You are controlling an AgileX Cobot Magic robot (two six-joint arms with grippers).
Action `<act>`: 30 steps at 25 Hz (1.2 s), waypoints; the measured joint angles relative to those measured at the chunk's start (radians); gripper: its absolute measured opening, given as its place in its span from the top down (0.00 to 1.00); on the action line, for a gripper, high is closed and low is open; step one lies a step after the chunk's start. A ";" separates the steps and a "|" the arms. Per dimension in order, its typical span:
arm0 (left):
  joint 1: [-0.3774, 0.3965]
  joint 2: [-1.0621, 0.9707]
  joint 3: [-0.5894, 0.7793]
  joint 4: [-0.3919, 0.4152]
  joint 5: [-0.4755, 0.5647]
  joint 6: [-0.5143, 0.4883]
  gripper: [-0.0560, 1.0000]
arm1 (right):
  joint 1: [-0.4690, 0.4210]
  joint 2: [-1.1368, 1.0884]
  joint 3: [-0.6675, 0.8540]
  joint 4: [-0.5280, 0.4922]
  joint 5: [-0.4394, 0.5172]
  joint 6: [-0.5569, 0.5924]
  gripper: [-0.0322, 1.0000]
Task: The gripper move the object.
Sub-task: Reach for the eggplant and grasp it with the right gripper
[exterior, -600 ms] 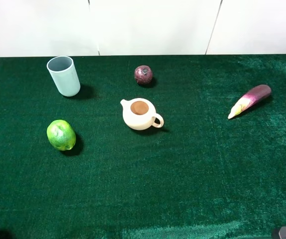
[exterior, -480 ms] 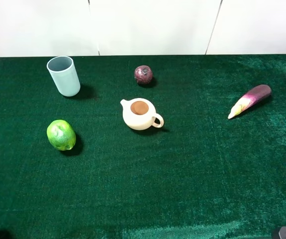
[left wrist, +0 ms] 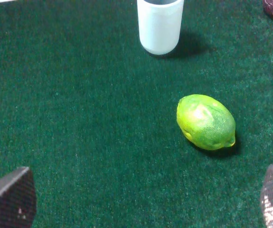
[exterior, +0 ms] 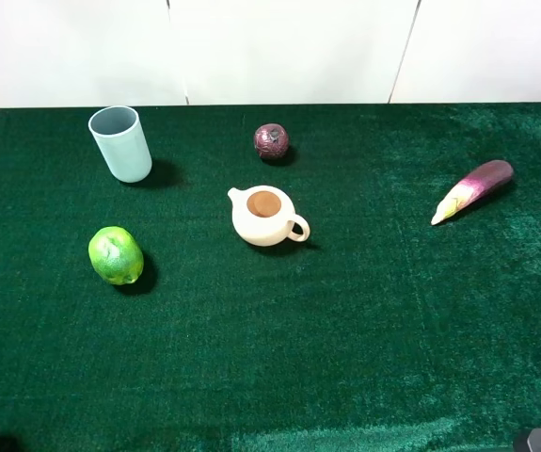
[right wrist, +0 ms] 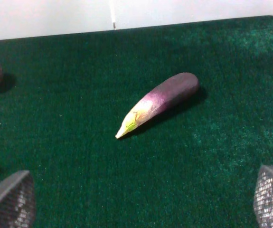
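Ext. high: the eggplant (exterior: 472,190) lies flat at the right of the green cloth (exterior: 364,330), well apart from the teapot (exterior: 265,217), w/ no gripper near it. Left wrist: the left gripper (left wrist: 141,202) is spread wide w/ nothing in it and faces the lime (left wrist: 206,122) and the cup, so prob. it is not the arm for this job. Right wrist: the right gripper (right wrist: 140,199) is also wide open and empty, w/ the eggplant ahead of it and apart, I think to leave room for an approach.
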 joint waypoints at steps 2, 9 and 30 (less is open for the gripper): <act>0.000 0.000 0.000 0.000 0.000 0.000 0.04 | 0.000 0.000 0.000 0.000 0.000 0.000 0.30; 0.000 0.000 0.000 0.000 0.000 0.000 0.04 | 0.000 0.000 0.000 0.000 0.000 0.000 0.30; 0.000 0.000 0.000 0.000 0.000 0.000 0.04 | 0.000 0.345 -0.142 0.063 -0.036 0.000 0.30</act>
